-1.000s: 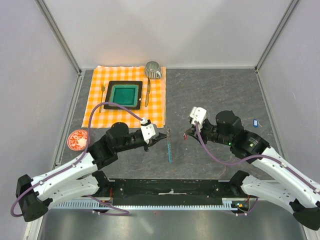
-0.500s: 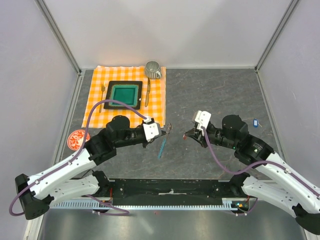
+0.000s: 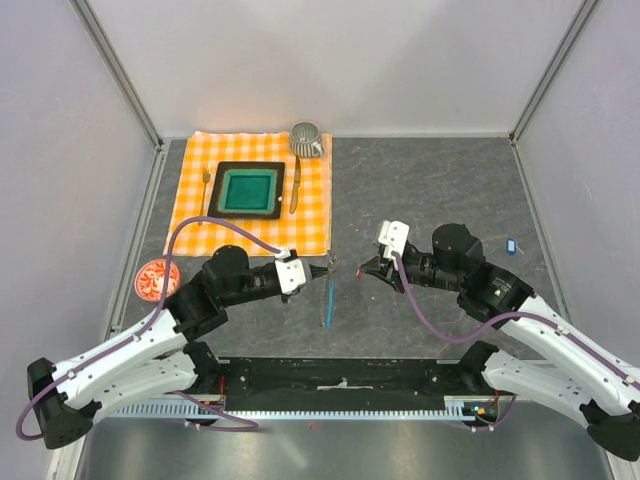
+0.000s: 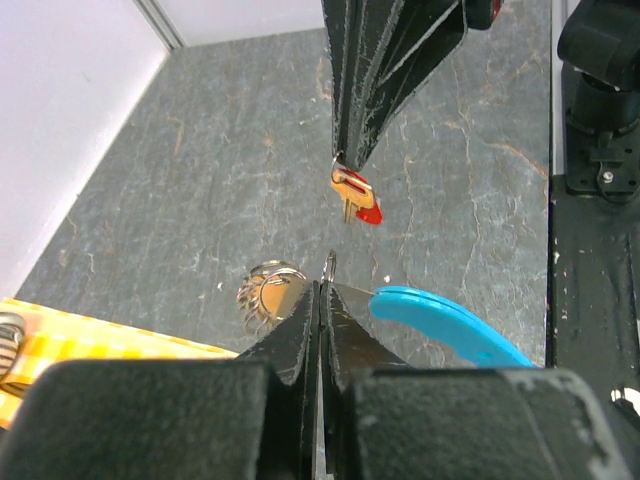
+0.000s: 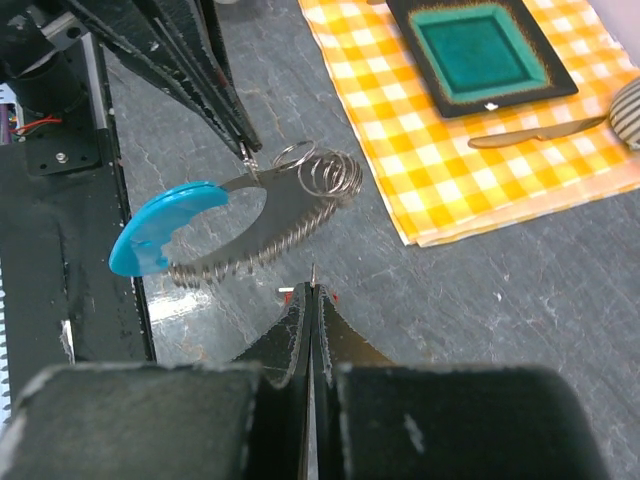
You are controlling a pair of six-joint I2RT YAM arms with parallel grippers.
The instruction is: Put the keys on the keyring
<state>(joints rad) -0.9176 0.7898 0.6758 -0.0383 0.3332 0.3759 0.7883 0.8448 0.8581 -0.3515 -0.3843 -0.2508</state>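
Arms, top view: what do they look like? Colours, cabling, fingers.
Both the left arm and right arm have white link shells, black joint housings and a purple cable looping to a white wrist block. The left gripper and right gripper are black, fingers tapering to thin tips.

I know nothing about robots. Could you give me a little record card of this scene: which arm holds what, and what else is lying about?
Left end effector: shut on the keyring
Right end effector: shut on the red key
Key versus ring: close together, not touching
Blue key: on the table at far right, away from both arms
Task status: no key on the ring yet
Other items: checked cloth holding a teal plate; red saucer beside it
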